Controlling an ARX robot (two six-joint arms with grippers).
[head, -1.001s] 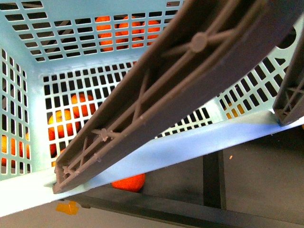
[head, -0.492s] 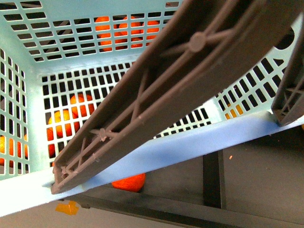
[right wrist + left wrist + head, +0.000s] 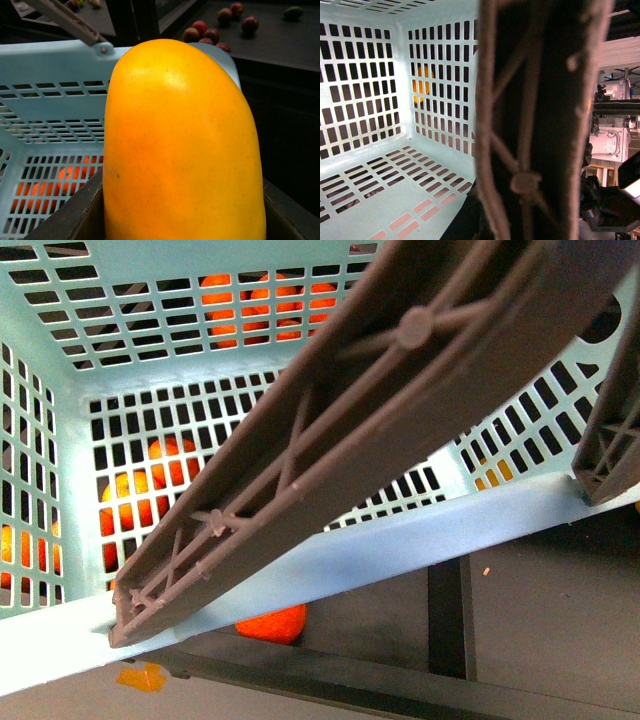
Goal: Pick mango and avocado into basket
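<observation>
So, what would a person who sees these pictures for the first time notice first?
The bright yellow-orange mango fills nearly the whole right wrist view, with the turquoise basket behind it. In the front view the brown-grey ribbed handle cuts diagonally across the basket, and orange fruit shows behind its slots and below its rim.

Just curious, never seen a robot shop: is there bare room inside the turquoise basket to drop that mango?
The basket floor looks bare. The widest way in lies between the far slotted wall and the brown handle, which crosses the opening diagonally; its near-rim side is tight. Orange fruit lies outside, under it.
</observation>
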